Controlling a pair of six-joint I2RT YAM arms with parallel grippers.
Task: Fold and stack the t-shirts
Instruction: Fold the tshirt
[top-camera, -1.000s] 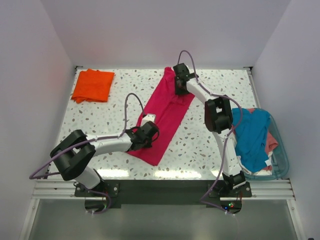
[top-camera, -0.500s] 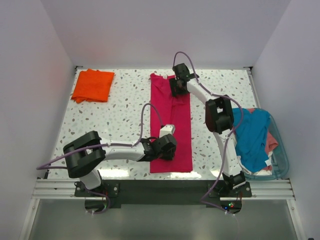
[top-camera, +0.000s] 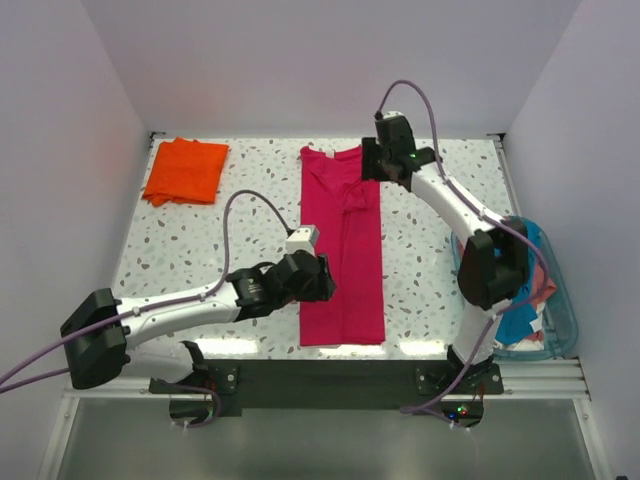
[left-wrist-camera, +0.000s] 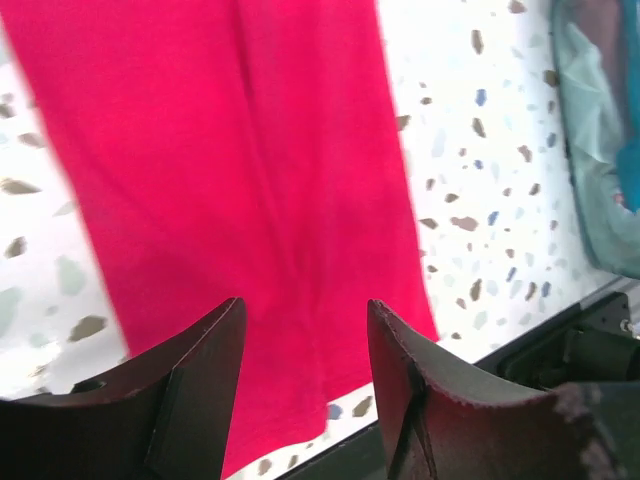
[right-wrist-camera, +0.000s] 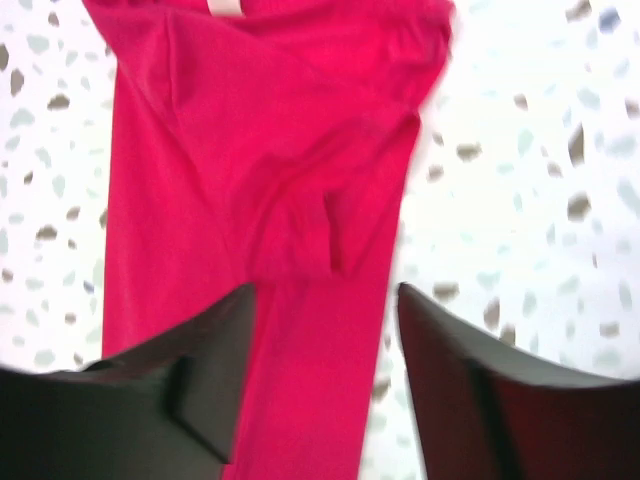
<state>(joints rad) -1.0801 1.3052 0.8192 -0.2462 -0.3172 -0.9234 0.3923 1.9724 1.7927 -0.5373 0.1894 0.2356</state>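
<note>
The magenta-red t-shirt (top-camera: 343, 245) lies folded into a long narrow strip running from the back of the table to its front edge. It also fills the left wrist view (left-wrist-camera: 230, 170) and the right wrist view (right-wrist-camera: 270, 200). My left gripper (top-camera: 322, 280) is open and empty, above the left side of the strip's lower part. My right gripper (top-camera: 372, 165) is open and empty above the strip's far right corner. The folded orange t-shirt (top-camera: 186, 170) lies at the back left. The teal-blue t-shirt (top-camera: 507, 320) and a bit of the salmon-pink t-shirt (top-camera: 546, 290) sit in the tub.
The clear blue-rimmed tub (top-camera: 566, 325) stands at the right edge of the speckled table (top-camera: 220, 230), partly behind my right arm. The tub's corner shows in the left wrist view (left-wrist-camera: 600, 150). White walls enclose the table on three sides.
The shirt swung from a diagonal to a straight strip and both grippers let go of it. My left gripper drew back to the left, my right lifted away to the right.
</note>
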